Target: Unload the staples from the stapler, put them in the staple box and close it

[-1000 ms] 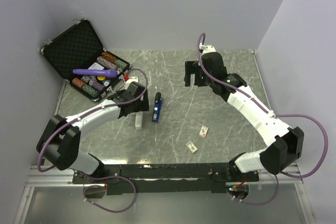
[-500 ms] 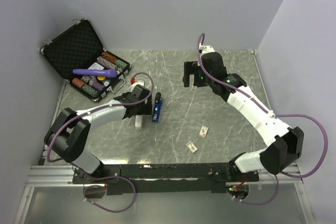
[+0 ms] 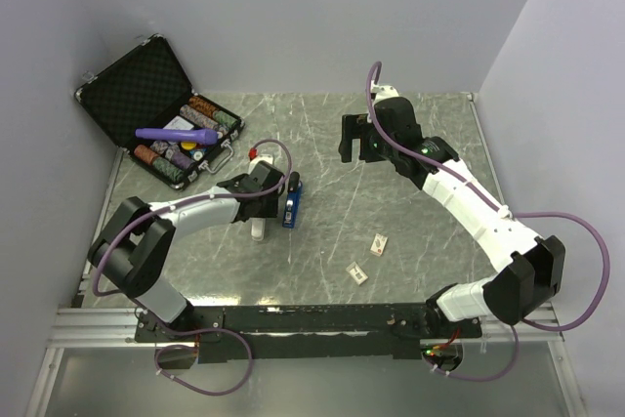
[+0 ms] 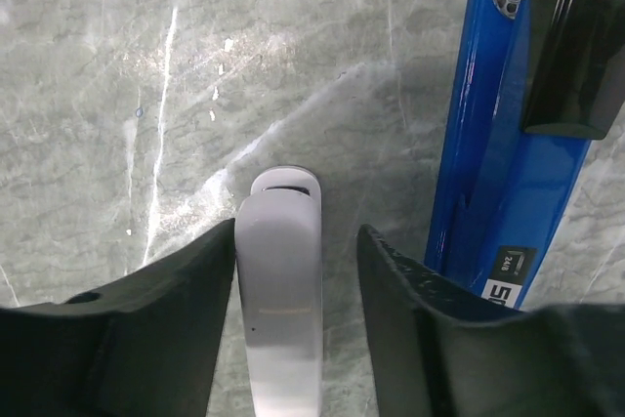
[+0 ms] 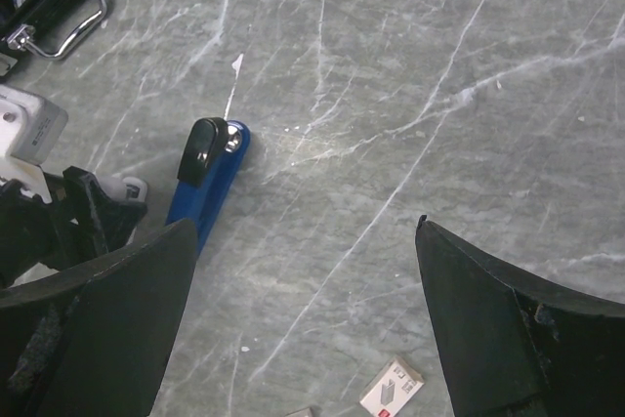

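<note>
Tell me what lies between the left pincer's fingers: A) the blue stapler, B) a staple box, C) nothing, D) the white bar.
D: in the left wrist view the white bar lies between the spread fingers of the left pincer, the blue stapler outside them.

Robotics lab cell: plain pale walls (image 3: 293,7) enclose a grey marbled tabletop (image 3: 420,261); white cabled left arm (image 3: 186,210) and right arm (image 3: 474,207) share a black base rail (image 3: 312,317).

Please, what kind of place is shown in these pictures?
Probably a robot test cell in a laboratory: plain white walls enclose a marble-patterned table, two arms are bolted to a metal rail at its near edge, and props such as a stapler and an open black case lie on it.
</note>
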Robot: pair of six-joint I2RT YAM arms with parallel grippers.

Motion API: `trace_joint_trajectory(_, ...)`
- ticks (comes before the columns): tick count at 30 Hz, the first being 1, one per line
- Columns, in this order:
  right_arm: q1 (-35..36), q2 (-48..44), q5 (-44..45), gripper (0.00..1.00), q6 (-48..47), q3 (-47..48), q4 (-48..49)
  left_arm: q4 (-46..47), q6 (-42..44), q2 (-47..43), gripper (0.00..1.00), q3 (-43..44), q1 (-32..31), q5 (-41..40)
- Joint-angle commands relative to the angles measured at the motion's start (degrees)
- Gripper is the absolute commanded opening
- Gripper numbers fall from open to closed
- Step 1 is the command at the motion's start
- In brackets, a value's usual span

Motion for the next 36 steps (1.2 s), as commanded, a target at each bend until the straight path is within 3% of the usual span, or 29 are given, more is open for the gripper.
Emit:
trace_joint_trajectory(1,0.5,-0.6,-0.1,1.00,0.4,-0.1,1.1,0.7,0.0,-0.1,0.52,1.0,-0.6,-1.3)
trace_joint_trajectory(7,0.5,-0.5,0.0,1.00,0.6,0.0,0.8,-0.5,-0.5,-0.8,0.35,1.2,-1.1,-2.3)
trace_joint_trajectory(8,0.6,-0.5,-0.1,1.00,0.6,-0.1,0.9,-0.5,-0.6,-1.1,0.29,1.2,-1.3,-2.4)
trace_joint_trajectory(10,0.4,-0.5,0.0,1.00,0.6,0.0,0.6,-1.2,-0.7,-1.9,0.05,1.3,-1.5,-2.4)
trace_joint_trajectory(11,0.5,-0.6,0.0,1.00,0.6,0.1,0.5,-1.7,-0.6,-2.2,0.01,1.7,-1.6,-2.5)
trace_joint_trajectory(17,0.5,-1.1,-0.3,1.00,0.4,0.5,-0.1,-5.0,0.1,-7.3,0.01,3.2,-2.7,-1.0)
trace_joint_trajectory(22,0.6,-2.8,-3.6,1.00,-0.5,0.5,-0.3,-6.2,3.3,-15.5,0.01,3.4,-2.8,6.8)
trace_joint_trajectory(36,2.0,-11.9,-36.5,0.94,-5.6,-3.7,1.8,-3.4,13.8,-29.4,0.01,4.6,-2.7,43.4)
